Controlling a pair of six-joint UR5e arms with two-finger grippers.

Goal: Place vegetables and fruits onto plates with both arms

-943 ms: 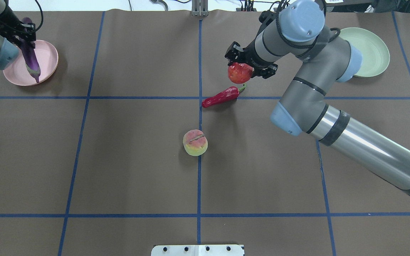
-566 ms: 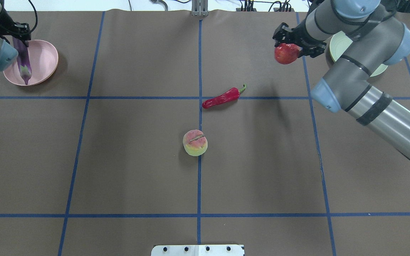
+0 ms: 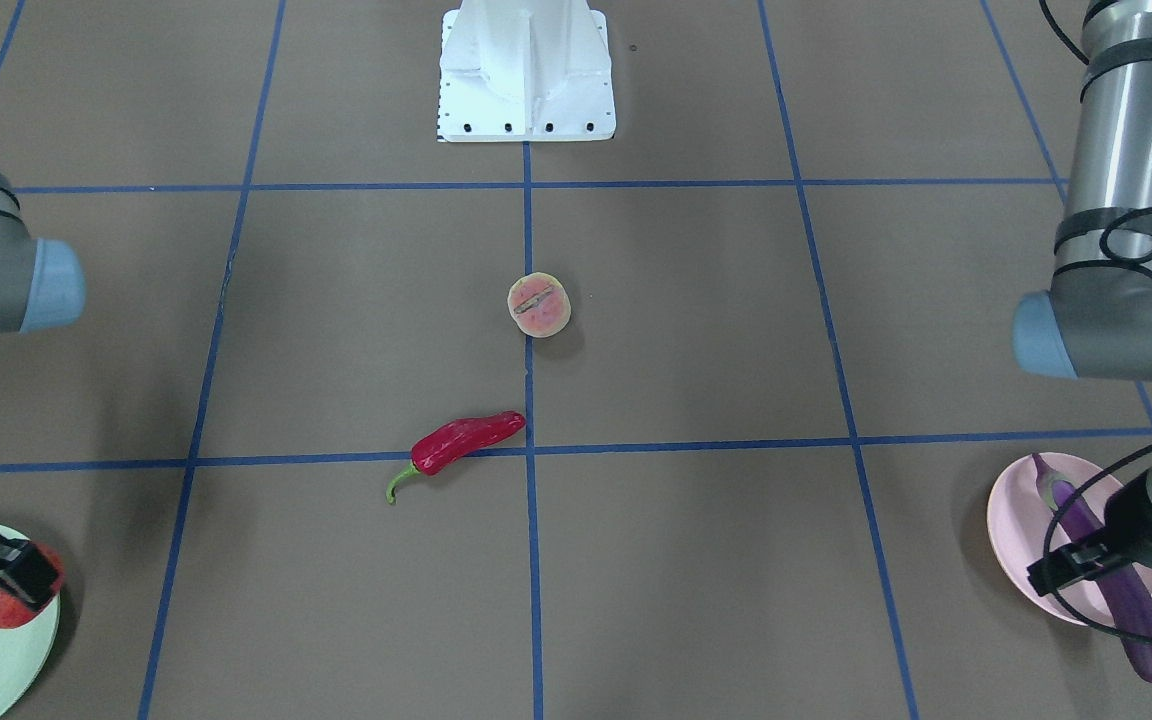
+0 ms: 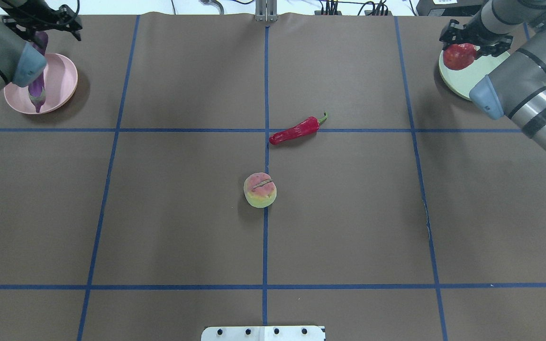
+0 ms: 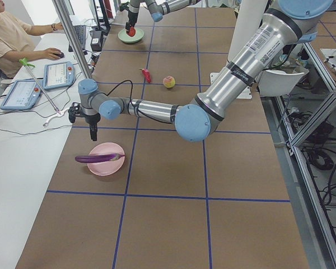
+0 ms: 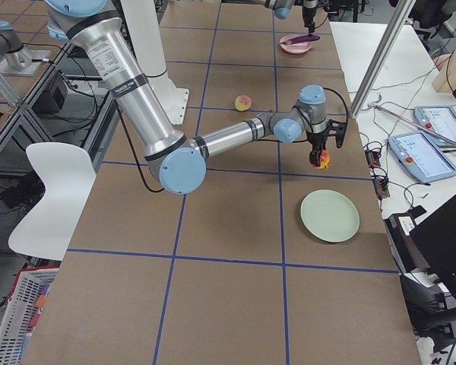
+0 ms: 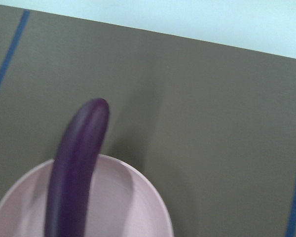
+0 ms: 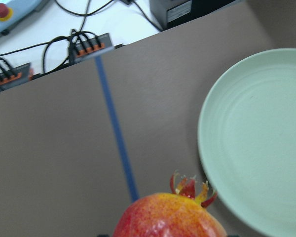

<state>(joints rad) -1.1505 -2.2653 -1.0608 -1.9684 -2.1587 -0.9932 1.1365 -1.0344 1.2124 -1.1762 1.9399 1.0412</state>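
Observation:
The purple eggplant (image 4: 37, 90) lies across the pink plate (image 4: 62, 80) at the far left, one end over the rim; it also shows in the left wrist view (image 7: 74, 163). My left gripper (image 5: 93, 134) hangs open above the plate's far edge, clear of the eggplant (image 5: 98, 158). My right gripper (image 4: 462, 49) is shut on the red-orange pomegranate (image 4: 458, 57) and holds it in the air at the near-left rim of the mint plate (image 4: 472, 80). The red chili (image 4: 296, 131) and the peach (image 4: 259, 190) lie near the table's middle.
The white base block (image 3: 526, 70) stands at the robot's edge of the table. An operator (image 5: 11, 39) sits at a side bench with tablets (image 5: 59, 74) and cables beyond the table's far edge. Blue tape lines grid the brown table.
My right arm has carried the pomegranate rightward from above the chili to the mint plate's rim. My left gripper has let go of the eggplant, which now lies on the pink plate, and has drawn back.

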